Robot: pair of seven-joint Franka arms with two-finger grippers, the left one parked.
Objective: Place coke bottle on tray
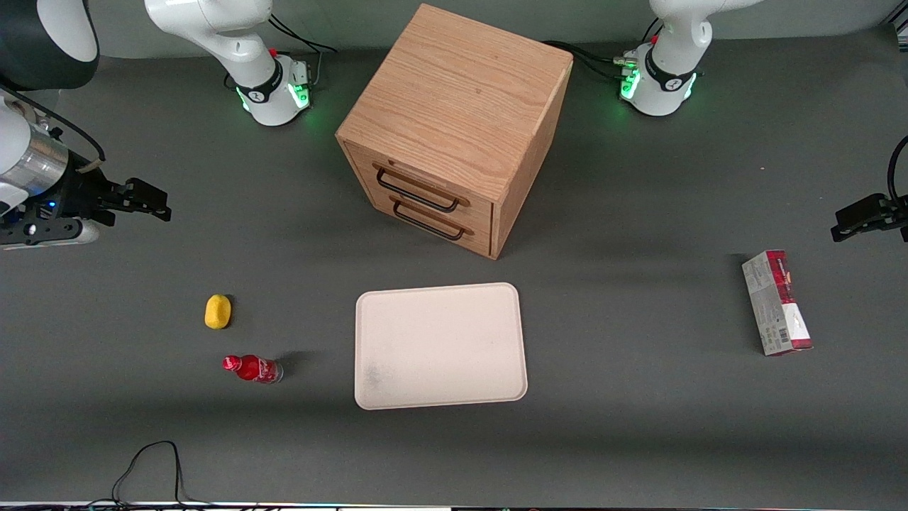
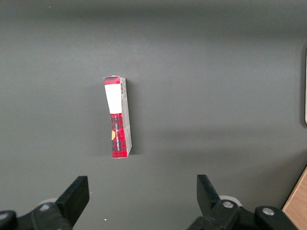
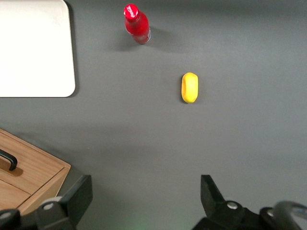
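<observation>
Task not yet begun. Gripper high over table at working arm's end, fingers spread, holding nothing. Coke bottle on table well apart from gripper, nearer front camera, beside bare tray. Reach, grasp, carry, placement all remain.

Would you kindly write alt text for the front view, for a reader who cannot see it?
A small red coke bottle stands on a dark grey table beside a bare cream tray, with a yellow lump just farther from the camera. The working arm's open gripper hovers apart, and a wooden two-drawer cabinet sits farther back.
</observation>
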